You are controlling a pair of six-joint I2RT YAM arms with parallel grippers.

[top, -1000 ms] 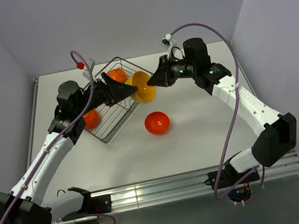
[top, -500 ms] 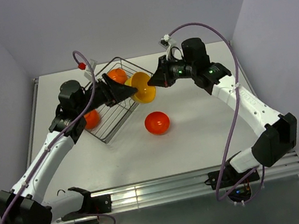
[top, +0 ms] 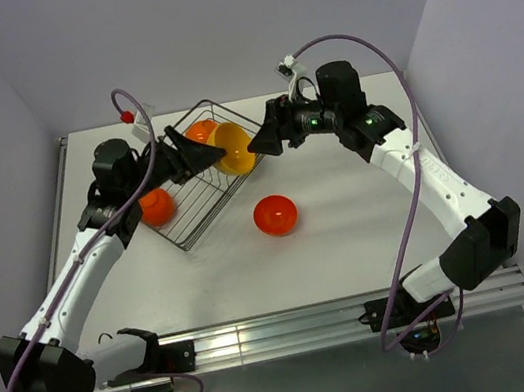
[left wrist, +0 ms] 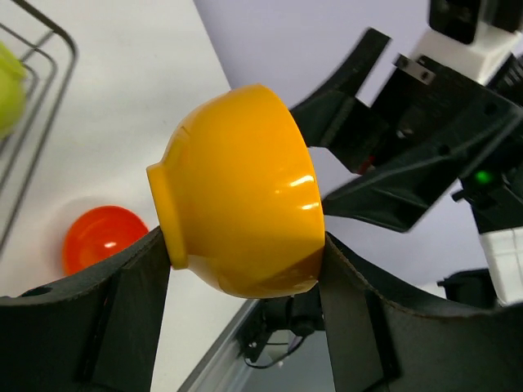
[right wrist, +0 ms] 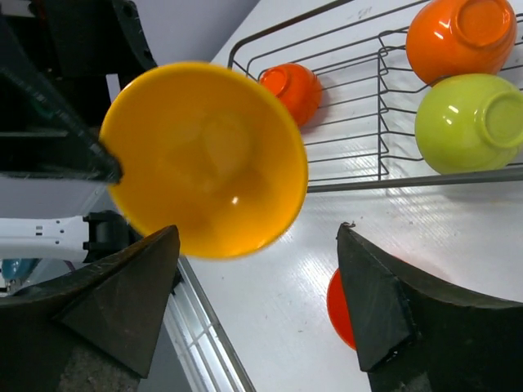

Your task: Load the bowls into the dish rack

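My left gripper (top: 222, 152) (left wrist: 241, 249) is shut on the yellow-orange bowl (top: 235, 148) (left wrist: 237, 196) (right wrist: 204, 159), which it holds on its side above the right edge of the dish rack (top: 195, 218) (right wrist: 359, 73). My right gripper (top: 255, 143) (right wrist: 257, 237) stands open just right of that bowl, with nothing between its fingers. In the rack lie an orange bowl (top: 200, 131) (right wrist: 462, 37) and a lime green bowl (right wrist: 470, 122) (left wrist: 6, 82). A red-orange bowl (top: 275, 215) (left wrist: 102, 245) sits upright on the table. Another orange-red bowl (top: 155, 207) (right wrist: 292, 88) lies at the rack's left edge.
The white table (top: 350, 231) ends in a metal rail (top: 295, 327) at the near edge. Purple cables (top: 396, 91) loop above both arms. Grey walls close in the back and sides.
My right gripper has opened and let go of the yellow-orange bowl. My left gripper, shut on it, has carried it a little left, towards the rack.
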